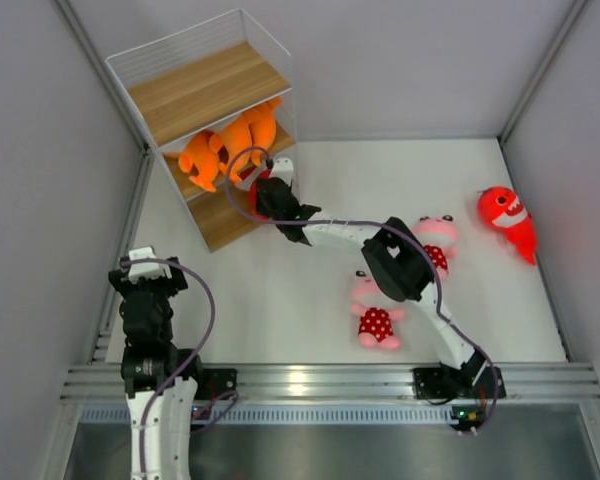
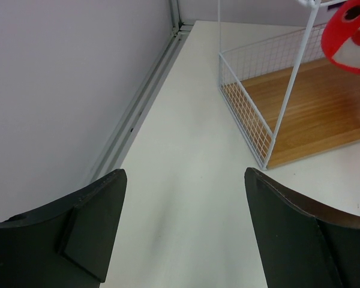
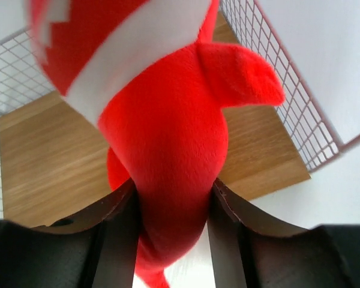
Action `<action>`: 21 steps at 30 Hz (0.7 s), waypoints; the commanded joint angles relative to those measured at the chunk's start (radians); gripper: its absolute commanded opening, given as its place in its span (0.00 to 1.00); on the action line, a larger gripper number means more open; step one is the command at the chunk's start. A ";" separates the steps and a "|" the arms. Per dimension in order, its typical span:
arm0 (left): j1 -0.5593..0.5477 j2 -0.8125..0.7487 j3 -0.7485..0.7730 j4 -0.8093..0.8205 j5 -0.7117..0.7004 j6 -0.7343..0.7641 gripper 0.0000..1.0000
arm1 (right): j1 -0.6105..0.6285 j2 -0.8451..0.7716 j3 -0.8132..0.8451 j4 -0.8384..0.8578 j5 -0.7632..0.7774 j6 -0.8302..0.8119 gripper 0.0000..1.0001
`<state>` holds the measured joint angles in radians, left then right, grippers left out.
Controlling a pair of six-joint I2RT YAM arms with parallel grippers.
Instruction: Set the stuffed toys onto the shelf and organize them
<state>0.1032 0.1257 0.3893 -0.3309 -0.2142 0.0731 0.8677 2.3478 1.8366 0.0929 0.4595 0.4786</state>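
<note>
Squeezing the red shark (image 3: 168, 120) low on its body, the right pincer (image 3: 171, 207) is clamped on plush that looks light, soft and easily squashed. It bulges above the fingers. A hold this near the tail probably lets the heavy head flop, so mid-body would likely be steadier. The toy hangs at the open front of the shelf (image 1: 200, 90), though which tier it is level with is hard to tell. Two orange toys (image 1: 230, 140) crowd the middle board, leaving little room there. The thin wire mesh (image 3: 288, 90) at the sides could snag fabric. The left pincer (image 2: 183, 234) stands apart, holding nothing, over the counter (image 1: 280, 290) beside the shelf.
</note>
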 commanded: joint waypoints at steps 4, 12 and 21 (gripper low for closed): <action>0.007 -0.026 -0.012 0.062 0.016 -0.001 0.86 | -0.010 0.001 0.055 0.059 0.025 -0.049 0.55; 0.010 -0.078 -0.023 0.061 0.033 0.008 0.86 | -0.009 -0.159 -0.085 -0.045 0.036 -0.046 0.86; 0.010 -0.107 -0.030 0.061 0.038 0.010 0.86 | -0.022 -0.634 -0.441 -0.301 0.036 -0.112 0.97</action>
<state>0.1051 0.0341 0.3645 -0.3168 -0.1898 0.0776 0.8646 1.8942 1.4162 -0.1059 0.4934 0.4080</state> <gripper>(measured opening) 0.859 0.971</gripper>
